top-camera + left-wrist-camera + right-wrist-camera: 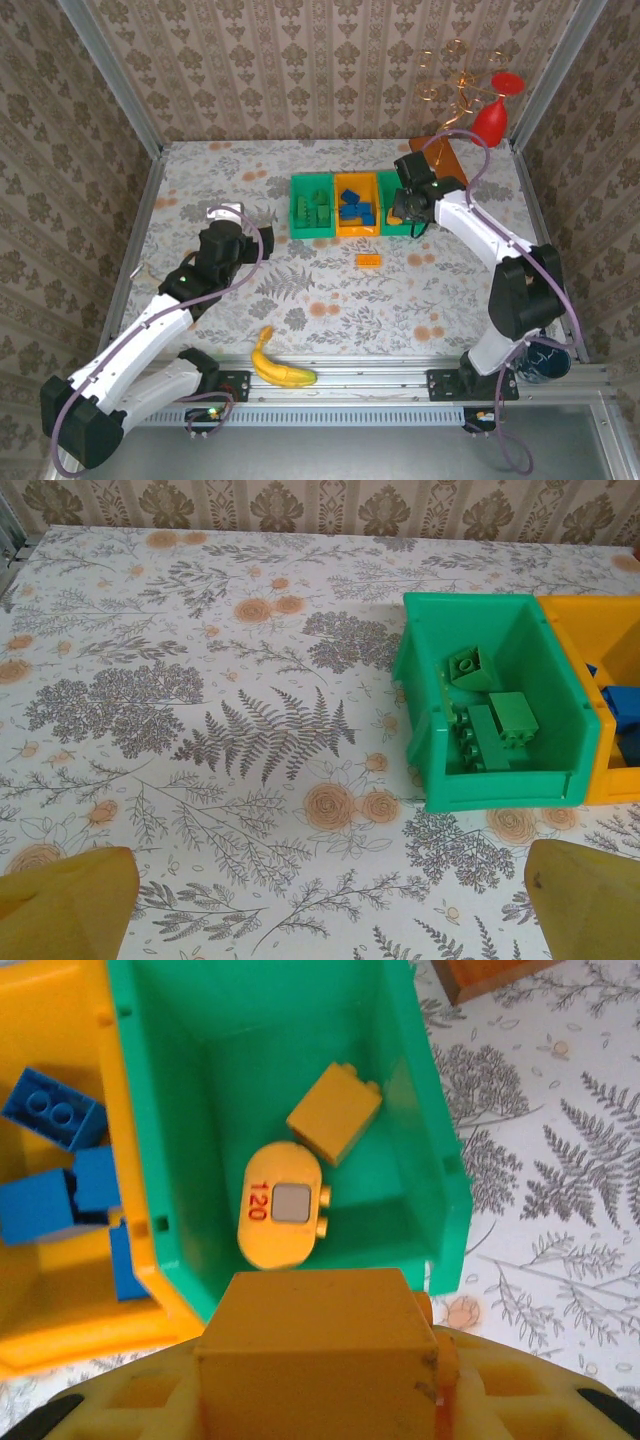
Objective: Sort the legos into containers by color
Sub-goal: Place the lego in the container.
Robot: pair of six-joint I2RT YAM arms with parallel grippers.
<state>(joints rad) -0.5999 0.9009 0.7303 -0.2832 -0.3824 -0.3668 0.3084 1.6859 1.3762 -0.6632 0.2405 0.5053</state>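
Over the near wall of the right green bin (432, 1130) my right tool (410, 207) hangs, closed narrow on an orange brick (310, 1330). The bin's open floor lies just ahead of that brick, where a square brick (333, 1112) and a rounded piece (280, 1205) marked 120 already rest. I judge a short reach forward is needed before letting go, or the brick may catch the rim. Beside it the orange bin (60, 1330) holds blue bricks (50, 1110). One loose orange brick (368, 261) lies on the bench (200, 180), long axis running left to right, nearer my right tool than my left tool (243, 222), which stands wide and empty well apart from it. My right fingers are mostly hidden behind the held brick, so I cannot tell how deep the grip sits, and the board (490, 975) is cut off at the frame edge.
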